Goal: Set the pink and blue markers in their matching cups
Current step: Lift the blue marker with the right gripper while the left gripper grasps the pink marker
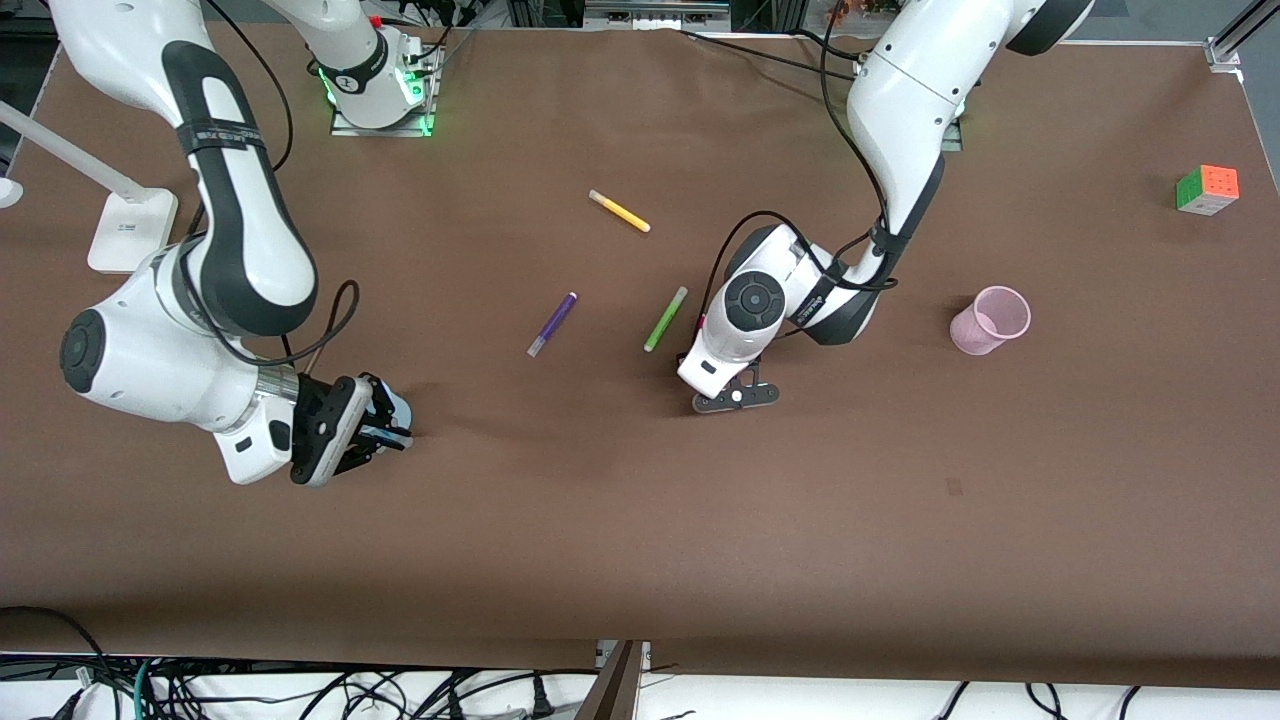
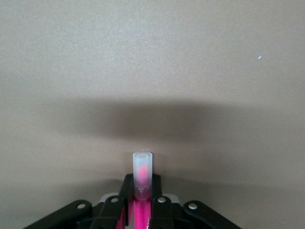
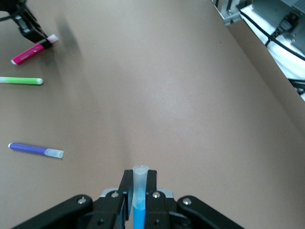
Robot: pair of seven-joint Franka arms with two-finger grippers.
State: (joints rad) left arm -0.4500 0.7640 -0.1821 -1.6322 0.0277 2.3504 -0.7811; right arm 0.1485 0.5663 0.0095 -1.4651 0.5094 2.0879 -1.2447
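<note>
Purple pen (image 1: 552,324) lies beside green pen (image 1: 665,318).

A broad table (image 1: 640,520) under a plain brown cover fills most of the front view. Along its nearer edge, a tangle of black cables (image 1: 300,690) lies on a white floor. A white lamp base (image 1: 130,230) stands toward the right arm's end, and 1 aluminium frame post (image 1: 1235,40) rises at the left arm's corner.

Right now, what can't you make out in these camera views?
- Blue marker: front view, almost wholly hidden by the right gripper.
- Blue marker: right wrist view, body cut off by the edge.
- Pink marker: front view, mostly covered by the left gripper.
</note>
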